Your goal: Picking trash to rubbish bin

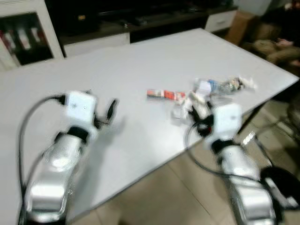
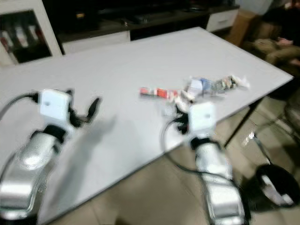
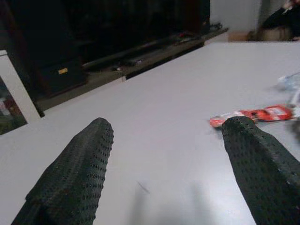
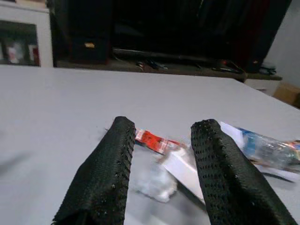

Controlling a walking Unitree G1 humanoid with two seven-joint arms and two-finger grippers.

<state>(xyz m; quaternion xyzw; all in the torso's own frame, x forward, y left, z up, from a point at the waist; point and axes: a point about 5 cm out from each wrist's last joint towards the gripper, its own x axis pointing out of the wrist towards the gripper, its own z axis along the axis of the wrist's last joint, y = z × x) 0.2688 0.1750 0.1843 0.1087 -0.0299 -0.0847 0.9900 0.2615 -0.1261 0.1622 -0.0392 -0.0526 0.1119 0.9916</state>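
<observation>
Lying just beyond the right gripper's (image 4: pixel 161 136) parted jaws, trash (image 4: pixel 180 159).

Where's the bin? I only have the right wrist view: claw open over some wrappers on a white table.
Observer: The black bin stands on the floor off the table's right end, past the right arm.
Operator: Left arm busy?
Observer: No. The left claw hangs open over bare table, holding nothing.
Operator: Anything else in the pile?
Observer: Beyond the red wrapper, a crumpled clear plastic bottle lies further right, near the table edge.
</observation>
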